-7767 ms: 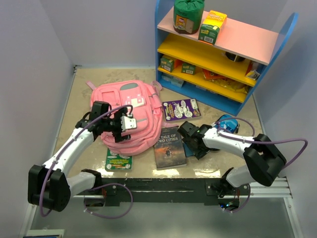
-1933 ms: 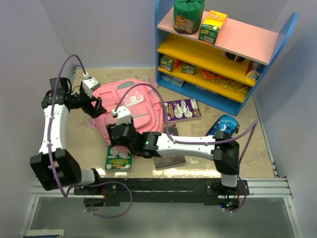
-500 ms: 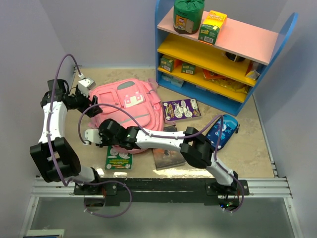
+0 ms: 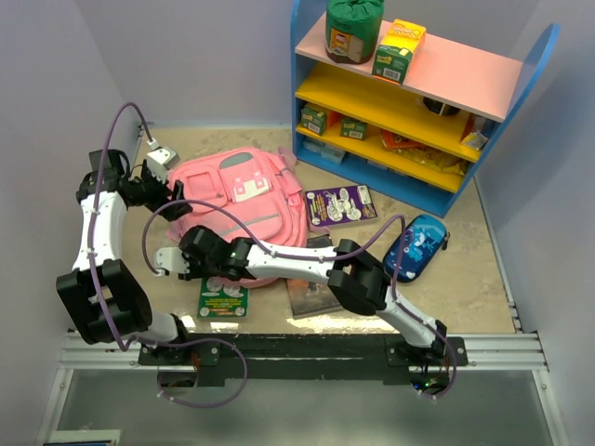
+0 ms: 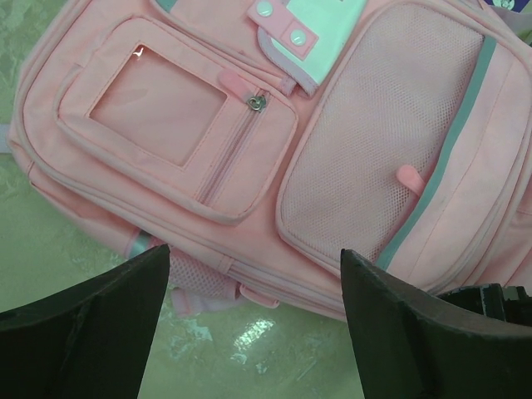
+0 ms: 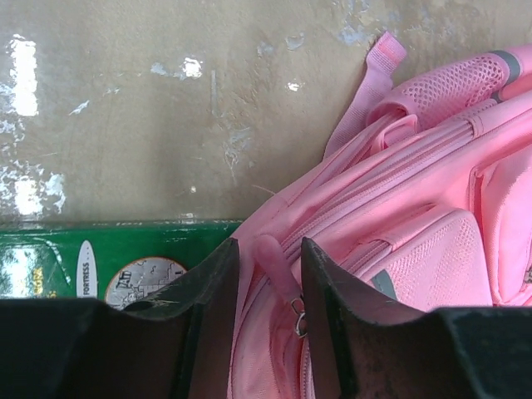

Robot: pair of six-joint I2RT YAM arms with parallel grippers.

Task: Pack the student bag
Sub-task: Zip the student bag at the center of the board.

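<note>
The student bag is a pink backpack lying flat on the table, front pockets facing up. In the left wrist view the bag fills the frame. My left gripper hovers at its far-left edge, jaws wide open and empty. My right arm reaches across to the bag's lower-left edge, and the right gripper is there. In the right wrist view the gripper has its jaws narrowly apart. They straddle the pink zipper pull, with slim gaps on both sides.
A green book lies by the bag's lower edge and shows in the right wrist view. A dark book lies partly under my right arm. A purple book, a blue pencil case and a shelf unit are to the right.
My right arm swept from the right side across to the bag's lower-left edge and edged slightly further left in the last half second. My left gripper left the bag's front for its far-left edge.
</note>
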